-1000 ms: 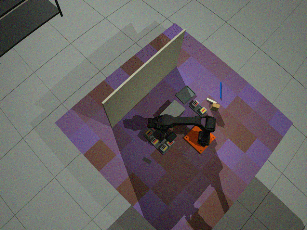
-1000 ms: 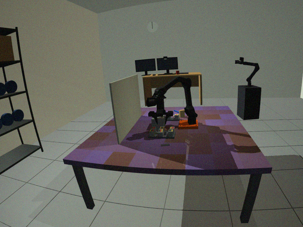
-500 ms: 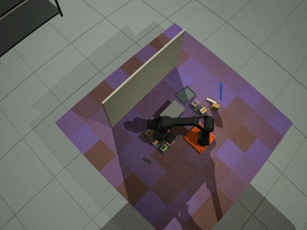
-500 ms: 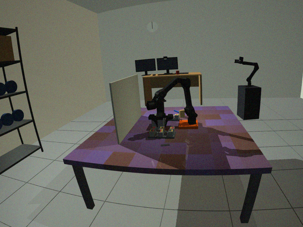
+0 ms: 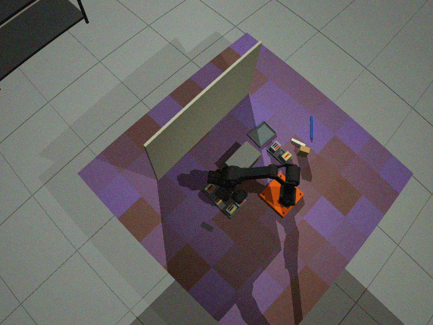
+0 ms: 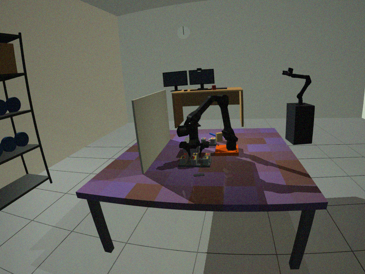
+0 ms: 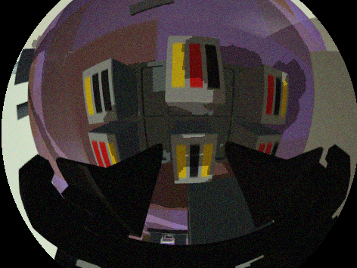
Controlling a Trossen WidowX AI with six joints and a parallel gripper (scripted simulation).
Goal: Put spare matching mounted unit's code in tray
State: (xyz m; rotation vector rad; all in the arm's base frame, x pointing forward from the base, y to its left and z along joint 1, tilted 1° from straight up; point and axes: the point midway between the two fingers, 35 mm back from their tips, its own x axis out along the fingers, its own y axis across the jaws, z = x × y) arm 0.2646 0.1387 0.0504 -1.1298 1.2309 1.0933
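Six spares: boxy grey blocks in a dark rack (image 7: 151,107), two rows of three.
Codes: colour stripes, no letters; far middle block (image 7: 194,70) yellow-red-black, near middle block (image 7: 194,160) yellow-black-yellow.
Gripper (image 7: 194,167): partly open, empty, dark fingers either side of the near middle block.
Tray (image 5: 261,133): square, grey, shallow, on the patchwork tabletop (image 5: 314,216).

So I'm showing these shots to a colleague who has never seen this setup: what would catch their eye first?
Probably the tall beige panel standing upright across the purple and brown patchwork table. Next, the black arm on its orange base, its open gripper poised over a rack of spares. Their yellow, red and black stripe codes fill the wrist view, one spare lying between the fingers.
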